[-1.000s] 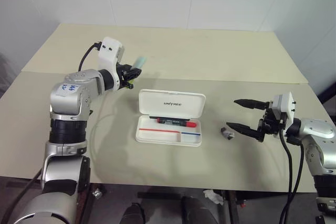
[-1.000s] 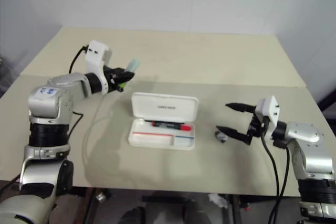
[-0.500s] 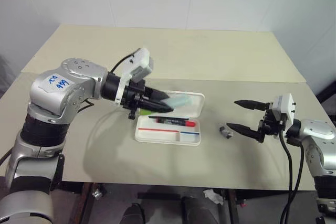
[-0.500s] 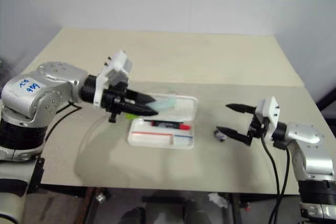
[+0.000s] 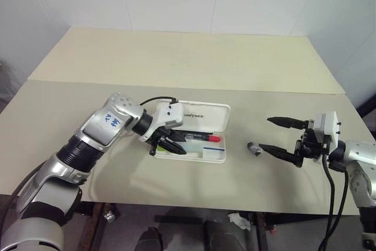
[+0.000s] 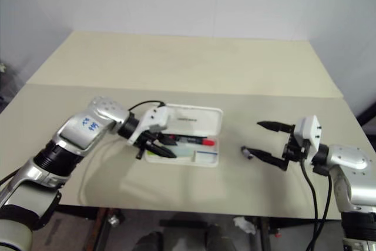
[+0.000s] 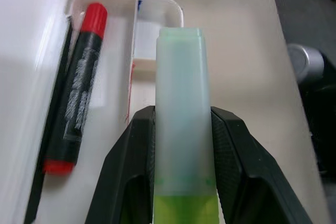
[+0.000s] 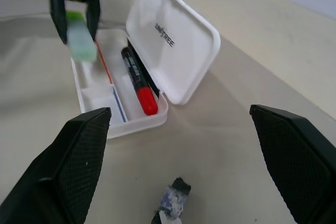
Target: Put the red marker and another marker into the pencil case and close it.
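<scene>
My left claw point(image 7: 181, 140) pinches the stubby lime-green highlighter point(image 7: 181, 124) mid-barrel at centre frame over the open white plastic pencil case point(image 5: 194, 156), light, stiff and probably slick, while my right claw point(image 5: 281, 137) hangs spread at right.

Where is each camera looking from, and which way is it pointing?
Left and right eye views: on the head, looking forward and down at the table; both arms show.
Left wrist view: on the left arm, looking along the left gripper, which clamps the green highlighter over the pencil case.
Right wrist view: on the right arm, between the open right gripper fingers.
Shared: the red marker lying in the case.
</scene>
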Controlling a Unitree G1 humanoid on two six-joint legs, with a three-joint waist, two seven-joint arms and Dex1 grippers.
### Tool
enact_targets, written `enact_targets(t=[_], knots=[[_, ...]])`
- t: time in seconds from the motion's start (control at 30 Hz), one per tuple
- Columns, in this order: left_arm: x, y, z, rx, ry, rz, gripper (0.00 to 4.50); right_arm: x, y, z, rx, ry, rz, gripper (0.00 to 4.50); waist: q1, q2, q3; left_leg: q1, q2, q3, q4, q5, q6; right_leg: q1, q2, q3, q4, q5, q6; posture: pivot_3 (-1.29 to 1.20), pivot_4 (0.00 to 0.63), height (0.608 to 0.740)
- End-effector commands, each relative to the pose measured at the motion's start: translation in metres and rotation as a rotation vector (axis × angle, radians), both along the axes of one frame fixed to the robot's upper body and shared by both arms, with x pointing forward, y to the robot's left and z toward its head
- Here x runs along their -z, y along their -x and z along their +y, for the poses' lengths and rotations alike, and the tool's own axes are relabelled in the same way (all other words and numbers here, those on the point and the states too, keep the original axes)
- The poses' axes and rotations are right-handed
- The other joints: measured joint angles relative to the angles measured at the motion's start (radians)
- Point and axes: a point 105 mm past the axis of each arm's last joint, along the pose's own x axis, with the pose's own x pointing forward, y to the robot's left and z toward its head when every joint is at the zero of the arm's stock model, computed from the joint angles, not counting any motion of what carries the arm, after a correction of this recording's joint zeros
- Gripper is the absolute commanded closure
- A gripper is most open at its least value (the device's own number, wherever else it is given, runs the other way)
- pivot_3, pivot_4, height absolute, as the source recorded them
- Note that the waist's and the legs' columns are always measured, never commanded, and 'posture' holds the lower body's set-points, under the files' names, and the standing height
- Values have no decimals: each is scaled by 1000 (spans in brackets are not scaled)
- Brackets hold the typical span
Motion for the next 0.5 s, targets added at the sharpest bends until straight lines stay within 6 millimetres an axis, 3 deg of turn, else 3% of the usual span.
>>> enact_targets(t=[0.03,0.2,0.5], knots=[[0,0,-3,35,-25,-29,3389,-11,8,-4,-11,15,-44,0,-2,0,0,0,0,0,0,0,0,0,0,0,1,0,0,0,150,740],[7,-14,-3,-25,-56,-64,3389,-7,7,0,6,1,-41,0,-4,0,0,1,0,0,1,1,2,0,0,1,3,0,0,0,150,740],[5,-21,-4,-55,-68,-110,3389,-3,7,-1,29,2,-28,0,-3,0,0,1,0,0,2,1,2,0,0,1,5,0,0,0,150,740]])
